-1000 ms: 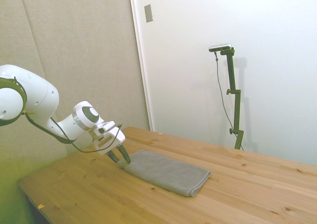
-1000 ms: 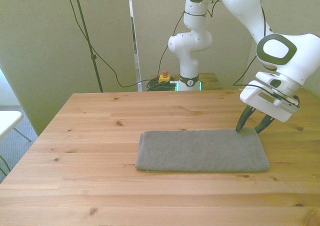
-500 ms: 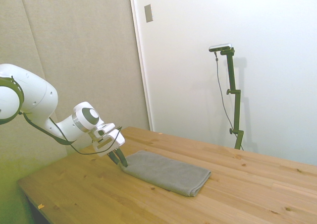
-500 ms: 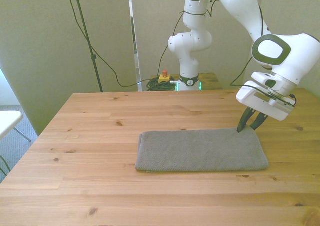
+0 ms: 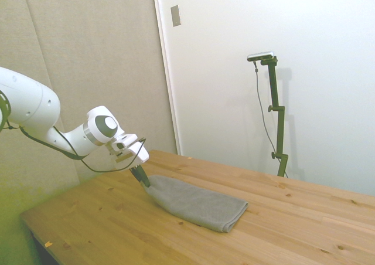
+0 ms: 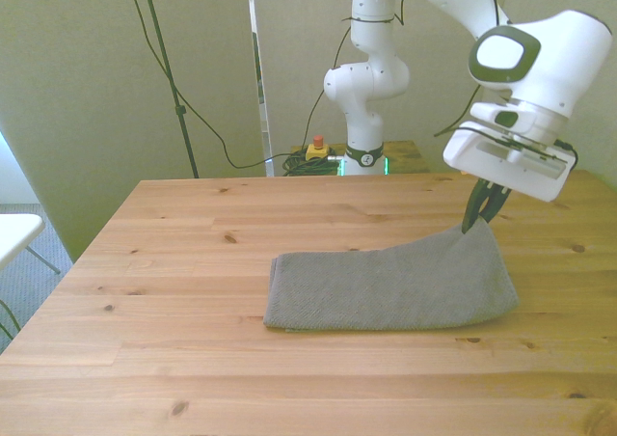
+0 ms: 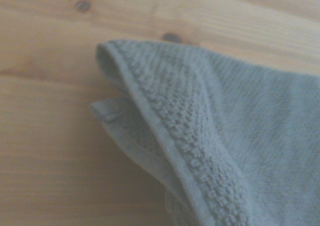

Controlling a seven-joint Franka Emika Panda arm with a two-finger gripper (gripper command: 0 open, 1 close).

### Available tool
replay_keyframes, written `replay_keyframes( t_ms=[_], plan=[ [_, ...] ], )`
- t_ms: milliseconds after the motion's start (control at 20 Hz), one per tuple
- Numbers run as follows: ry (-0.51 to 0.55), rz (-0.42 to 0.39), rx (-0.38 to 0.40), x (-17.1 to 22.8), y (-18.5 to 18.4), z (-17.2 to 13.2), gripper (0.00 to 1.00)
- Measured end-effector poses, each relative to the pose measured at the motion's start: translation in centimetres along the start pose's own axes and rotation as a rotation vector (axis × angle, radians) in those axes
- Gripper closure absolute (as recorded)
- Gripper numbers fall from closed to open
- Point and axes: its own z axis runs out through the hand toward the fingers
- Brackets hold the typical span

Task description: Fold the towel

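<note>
The grey towel [image 6: 390, 286] lies folded in a long rectangle on the wooden table [image 6: 193, 253]. Its far corner at the front view's right is lifted off the wood, pinched by my gripper [image 6: 479, 221], which is shut on it. From the side, the gripper [image 5: 143, 180] holds the towel [image 5: 196, 203] at its left end, a little above the table. Up close in the wrist view, the raised towel corner [image 7: 200, 151] shows its hemmed edge, with a lower layer [image 7: 112, 113] hanging apart beneath it.
Bare wood [image 6: 174, 378] surrounds the towel on all sides. A white surface [image 6: 14, 233] stands beyond the table's edge at the front view's left. Cables and a yellow box with a red button [image 6: 315, 149] sit behind the table by the robot base.
The fingers closed on the towel's corner and rose, lifting that corner off the table. The rest of the towel has stayed flat.
</note>
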Motion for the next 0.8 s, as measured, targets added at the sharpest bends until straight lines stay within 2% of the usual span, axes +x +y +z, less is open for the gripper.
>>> replay_keyframes(
  t_ms=[150, 300, 800],
  plan=[
    [-0.016, 0.085, 0.056, 5.5, 4.2, -2.9, 1.00],
    [-0.030, 0.155, 0.068, 10.4, 9.4, -3.6, 1.00],
    [-0.118, 0.328, 0.093, 20.2, 21.4, 2.8, 1.00]
  ],
)
